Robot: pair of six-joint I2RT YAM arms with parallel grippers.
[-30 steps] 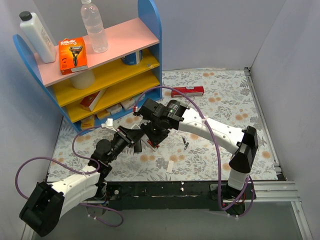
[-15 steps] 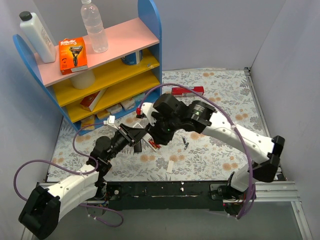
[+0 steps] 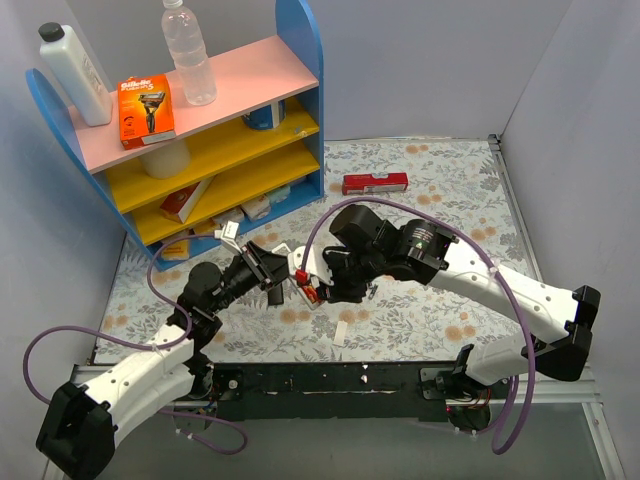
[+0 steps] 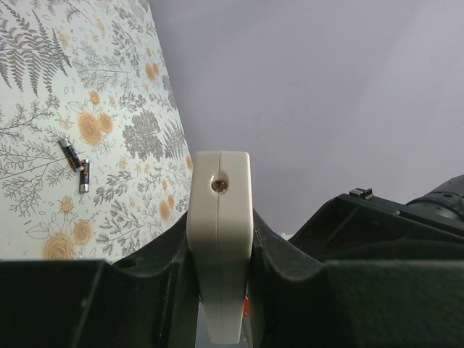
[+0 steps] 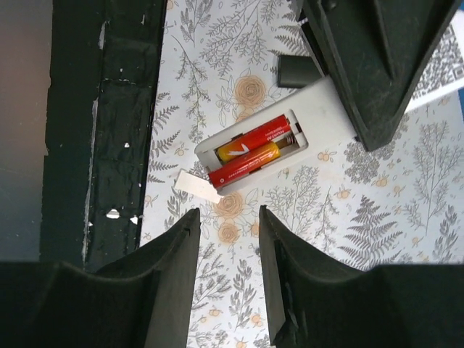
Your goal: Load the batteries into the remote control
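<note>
Remote, clamped at one end by the left gripper above the table, carries two red batteries lying along its length in the open bay, straight beneath the right gripper, spread and empty.

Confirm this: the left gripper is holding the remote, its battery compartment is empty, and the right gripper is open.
The compartment is not empty. The right wrist view shows two red batteries seated side by side in the remote. The rest holds: the left gripper is shut on the remote and the right gripper is open.
</note>
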